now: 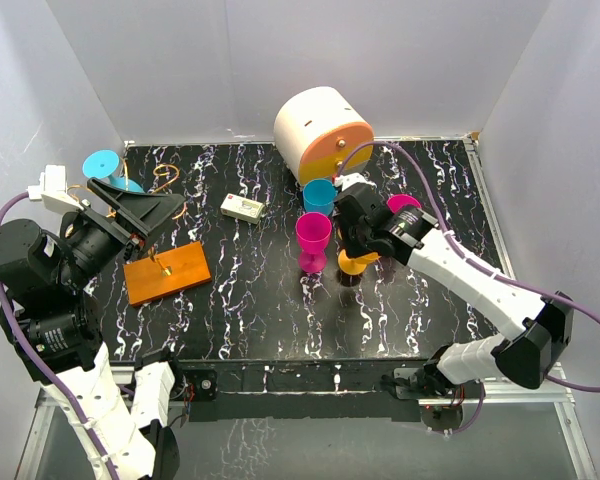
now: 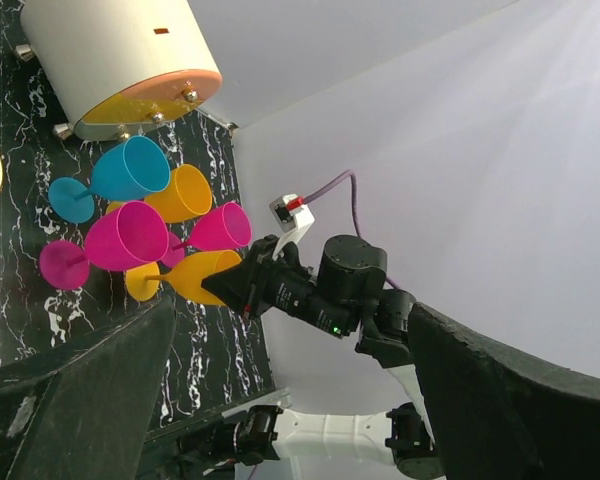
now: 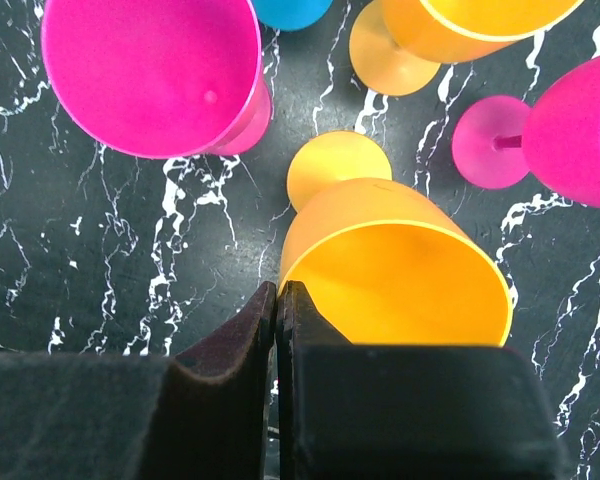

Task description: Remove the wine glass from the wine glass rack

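The wine glass rack (image 1: 167,271) is an orange base plate with a thin post and golden wire hooks (image 1: 165,174). A blue wine glass (image 1: 105,165) sits up among those hooks at the far left. My left gripper (image 1: 150,218) stands wide open over the rack with nothing between its fingers (image 2: 80,400). At mid-table my right gripper (image 1: 355,240) is shut on the rim of an orange wine glass (image 3: 400,265), one finger inside the bowl and one outside. That orange glass (image 1: 358,262) is held at a tilt.
More glasses crowd round the right gripper: a pink one (image 1: 313,235), a blue one (image 1: 318,195), another pink (image 1: 403,203), another orange (image 3: 480,20). A white-and-orange round cabinet (image 1: 322,130) stands behind them. A small white box (image 1: 243,208) lies mid-table.
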`<state>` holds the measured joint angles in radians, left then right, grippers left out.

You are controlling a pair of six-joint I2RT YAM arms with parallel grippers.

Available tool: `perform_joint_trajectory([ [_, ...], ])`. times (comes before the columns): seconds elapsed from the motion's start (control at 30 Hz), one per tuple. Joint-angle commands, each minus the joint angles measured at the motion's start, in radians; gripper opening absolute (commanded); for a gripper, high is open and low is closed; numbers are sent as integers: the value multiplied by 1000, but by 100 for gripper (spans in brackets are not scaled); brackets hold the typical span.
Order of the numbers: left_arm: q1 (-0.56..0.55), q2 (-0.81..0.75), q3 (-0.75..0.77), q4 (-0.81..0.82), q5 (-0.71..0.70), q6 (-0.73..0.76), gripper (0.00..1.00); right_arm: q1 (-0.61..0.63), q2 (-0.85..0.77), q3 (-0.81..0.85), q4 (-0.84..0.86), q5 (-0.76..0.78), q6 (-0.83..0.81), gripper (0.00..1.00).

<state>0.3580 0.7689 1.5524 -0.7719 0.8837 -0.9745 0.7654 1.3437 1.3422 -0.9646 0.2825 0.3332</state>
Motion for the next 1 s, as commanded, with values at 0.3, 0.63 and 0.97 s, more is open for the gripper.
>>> perform_joint_trajectory([
  [0.3, 0, 0, 28, -62, 20, -1, 99, -29, 35, -46, 128, -53, -53, 0],
  [0.63, 0, -2, 34, -87, 16, 15, 99, -46, 52, -60, 119, -47, -54, 0],
  [0.97, -1, 2, 41, -97, 18, 25, 99, -47, 74, -53, 122, -82, -54, 12],
])
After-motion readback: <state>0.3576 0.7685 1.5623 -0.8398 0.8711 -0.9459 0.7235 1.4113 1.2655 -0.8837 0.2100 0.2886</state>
